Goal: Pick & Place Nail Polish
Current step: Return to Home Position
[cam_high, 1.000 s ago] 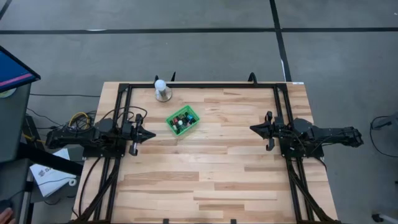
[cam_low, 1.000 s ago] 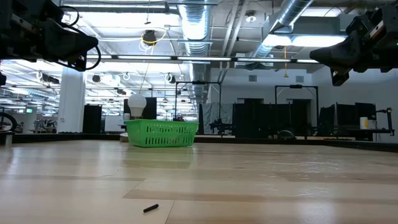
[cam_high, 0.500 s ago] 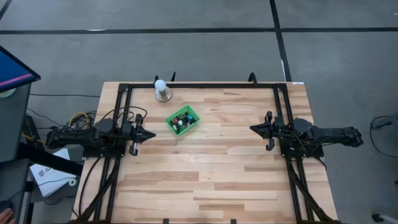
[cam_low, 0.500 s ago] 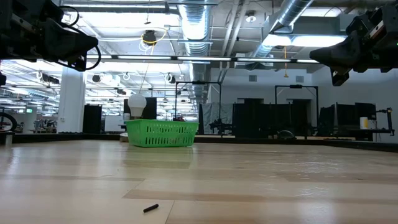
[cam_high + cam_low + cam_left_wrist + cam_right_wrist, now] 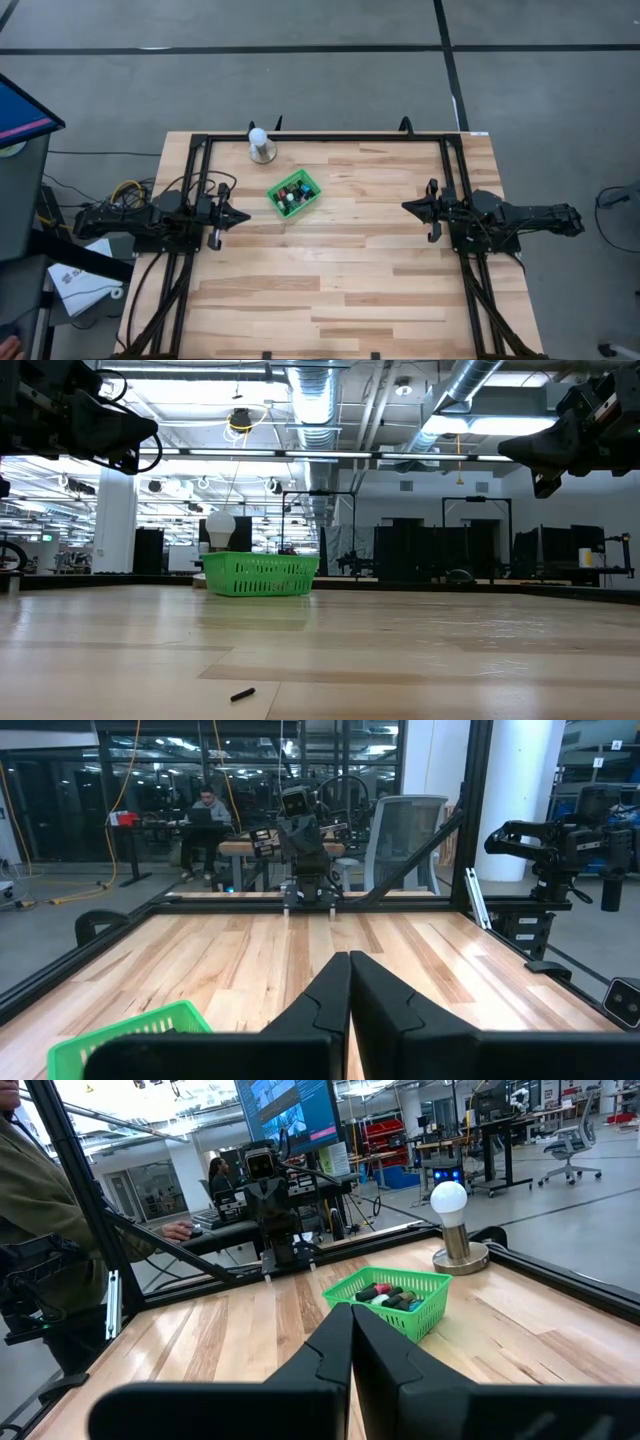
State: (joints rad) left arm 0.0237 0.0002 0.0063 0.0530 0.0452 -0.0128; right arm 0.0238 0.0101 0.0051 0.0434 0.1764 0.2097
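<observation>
**Both arms parked at the edges, polish in the basket**

The wooden counter spreads wide between the two dark arms, each held raised at its own side. The left pincer points in from the left edge, its fingers pressed together with nothing between them. The right pincer faces it from the far side, clamped closed the same way and just as empty. The two are well apart.

Nearer the left arm, toward the back of the counter, stands the green mesh basket, turned at a slant to the counter's edges. Behind it, close to the back rail, is a white ball on a round base.

The nail polish bottles lie heaped inside the basket, with dark, red and pale bits showing over the rim. Out front on the bare boards lies one small dark bit; what it is I cannot tell.
</observation>
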